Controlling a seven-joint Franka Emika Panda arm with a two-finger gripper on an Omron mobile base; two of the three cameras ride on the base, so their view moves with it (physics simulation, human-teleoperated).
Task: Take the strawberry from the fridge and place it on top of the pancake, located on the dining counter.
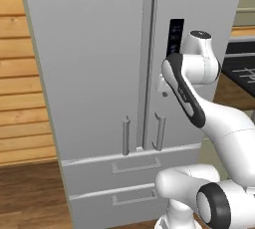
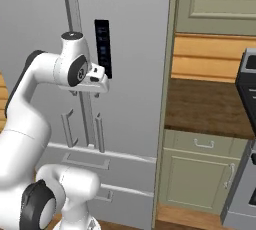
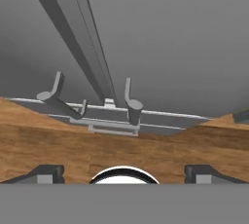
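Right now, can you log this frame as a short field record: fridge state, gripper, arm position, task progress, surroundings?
fridge: both upper doors shut, both lower drawers shut
door handles: two vertical bars flanking the centre seam, untouched
dark panel: on the right-hand door, above the handles
gripper: open, empty, apart from the door, pointing down along it
arm: raised in front of the right-hand door
task progress: fridge not yet opened
surroundings: wooden counter over green cabinets to the fridge's right
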